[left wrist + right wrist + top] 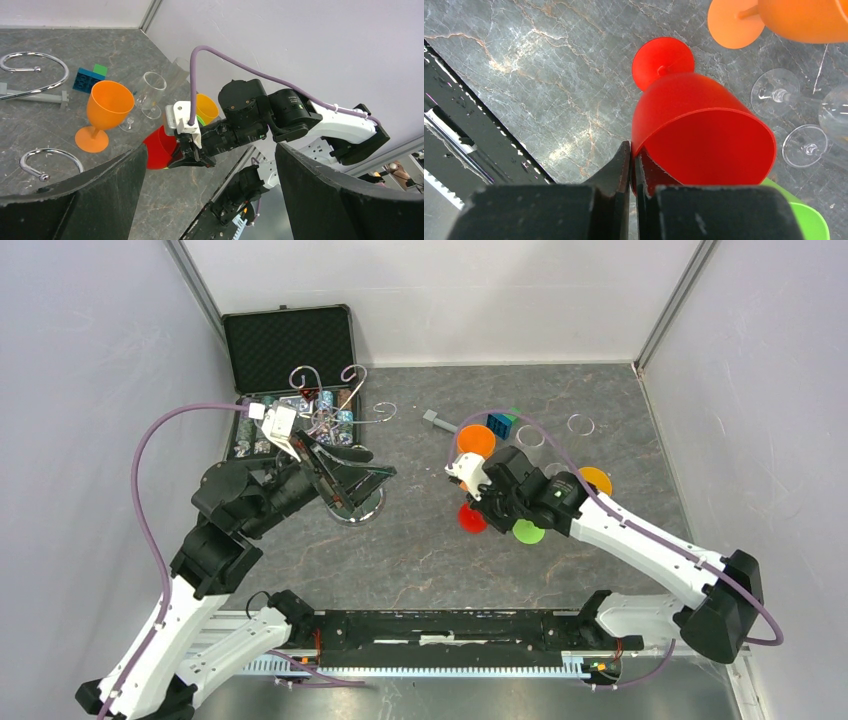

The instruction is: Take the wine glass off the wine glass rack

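My right gripper (pixel 631 160) is shut on the rim of a red wine glass (pixel 699 135), one finger inside the bowl and one outside. The glass's round foot is low over the table, and whether it touches I cannot tell. From above, the red wine glass (pixel 472 518) is right of centre, well away from the wine glass rack (pixel 355 505), a silver wire stand with curled hooks at the back left. My left gripper (pixel 352 468) hangs wide open over the rack's disc base with nothing between its fingers (pixel 100 195).
An orange glass (pixel 477 440), a green glass (pixel 528 531), a yellow-orange glass (pixel 596 480) and clear glasses (pixel 530 436) stand around the red one. A blue block (pixel 500 424) lies behind them. An open black foam-lined case (pixel 290 345) stands at the back left.
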`<state>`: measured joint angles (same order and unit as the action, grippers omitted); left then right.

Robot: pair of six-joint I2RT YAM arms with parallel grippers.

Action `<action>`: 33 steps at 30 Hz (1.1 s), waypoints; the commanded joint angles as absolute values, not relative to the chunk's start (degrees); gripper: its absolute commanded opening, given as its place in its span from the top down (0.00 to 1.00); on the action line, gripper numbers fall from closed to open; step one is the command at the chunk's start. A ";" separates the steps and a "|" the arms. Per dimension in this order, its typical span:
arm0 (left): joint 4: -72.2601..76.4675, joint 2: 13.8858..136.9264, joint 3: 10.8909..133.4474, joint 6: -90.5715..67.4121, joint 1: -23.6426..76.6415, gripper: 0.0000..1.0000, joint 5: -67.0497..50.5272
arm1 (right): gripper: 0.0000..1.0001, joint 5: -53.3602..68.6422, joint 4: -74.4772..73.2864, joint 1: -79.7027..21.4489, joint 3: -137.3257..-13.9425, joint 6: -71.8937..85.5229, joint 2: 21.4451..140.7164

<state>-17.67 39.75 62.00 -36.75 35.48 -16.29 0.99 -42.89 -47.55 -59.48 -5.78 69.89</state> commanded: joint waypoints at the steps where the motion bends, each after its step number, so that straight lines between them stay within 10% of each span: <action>1: -18.31 39.41 64.63 -34.28 35.69 0.00 -14.43 | 0.90 0.35 -43.28 -48.67 -63.17 -7.20 70.29; 23: -29.41 39.27 70.26 -30.43 35.69 0.01 -7.51 | 0.38 -3.27 -38.94 -49.66 -65.82 -7.47 64.63; 33: -45.78 33.44 76.69 -26.15 35.70 0.00 21.36 | 0.04 -27.72 -25.10 -49.68 -58.21 -4.55 43.62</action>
